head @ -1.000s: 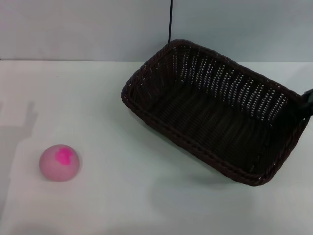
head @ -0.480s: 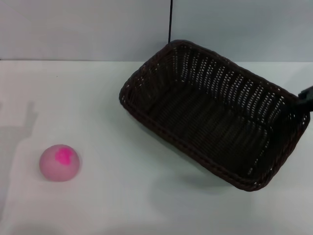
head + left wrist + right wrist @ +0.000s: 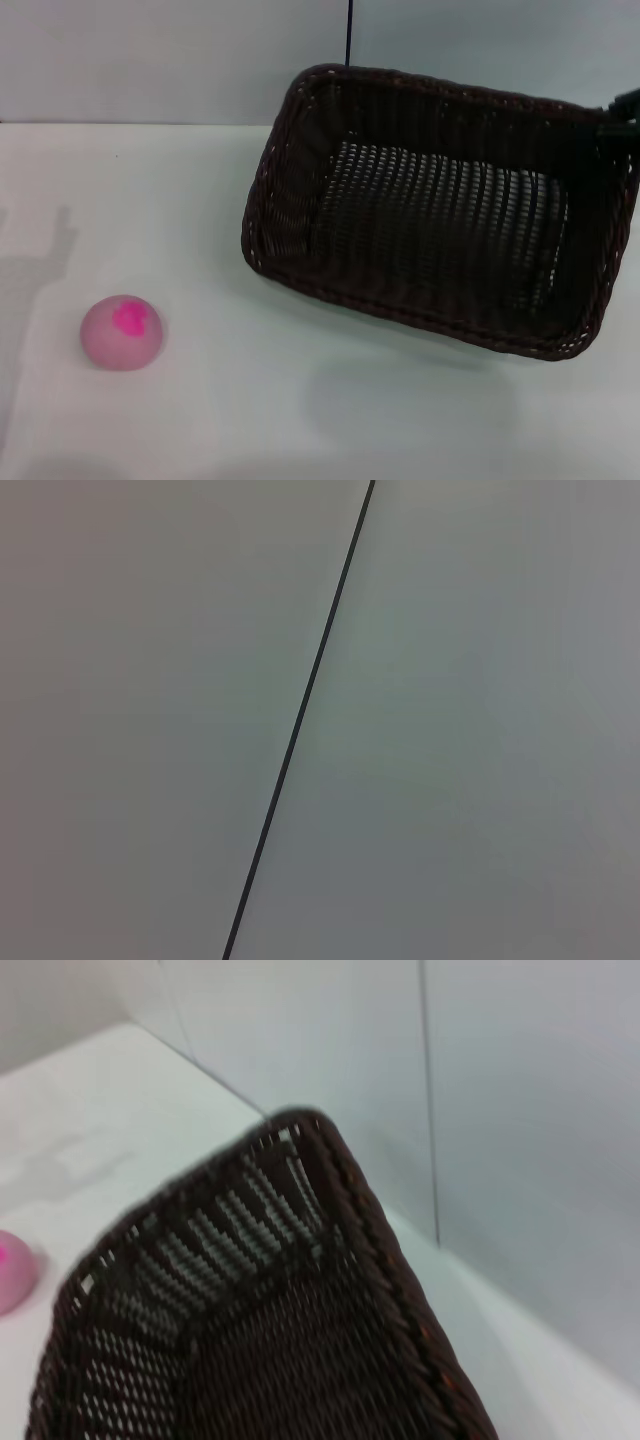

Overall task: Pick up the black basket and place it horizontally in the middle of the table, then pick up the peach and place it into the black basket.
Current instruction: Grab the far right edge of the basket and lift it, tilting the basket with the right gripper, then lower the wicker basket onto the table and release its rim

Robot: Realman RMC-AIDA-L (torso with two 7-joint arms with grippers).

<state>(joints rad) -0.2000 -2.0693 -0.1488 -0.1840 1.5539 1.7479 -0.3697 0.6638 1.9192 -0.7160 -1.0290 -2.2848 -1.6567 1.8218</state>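
The black basket (image 3: 440,220) is on the right half of the white table (image 3: 180,200), tipped so its opening faces me, with its near long rim low and its far rim raised. My right gripper (image 3: 621,112) shows only as a dark piece at the basket's far right corner and holds that rim. The right wrist view looks along the basket's rim and inside (image 3: 270,1330). The peach (image 3: 123,332), pale pink with a magenta blotch, lies on the table at the front left, well apart from the basket; it also shows at the edge of the right wrist view (image 3: 12,1270). My left gripper is out of view.
A grey wall (image 3: 150,60) with a thin dark vertical seam (image 3: 349,32) stands behind the table. The left wrist view shows only that wall and its seam (image 3: 300,710). Bare tabletop lies between the peach and the basket.
The basket has turned from a diagonal lie to nearly parallel with the table's edge. Its far side and right end have risen with the right gripper. The peach has not moved.
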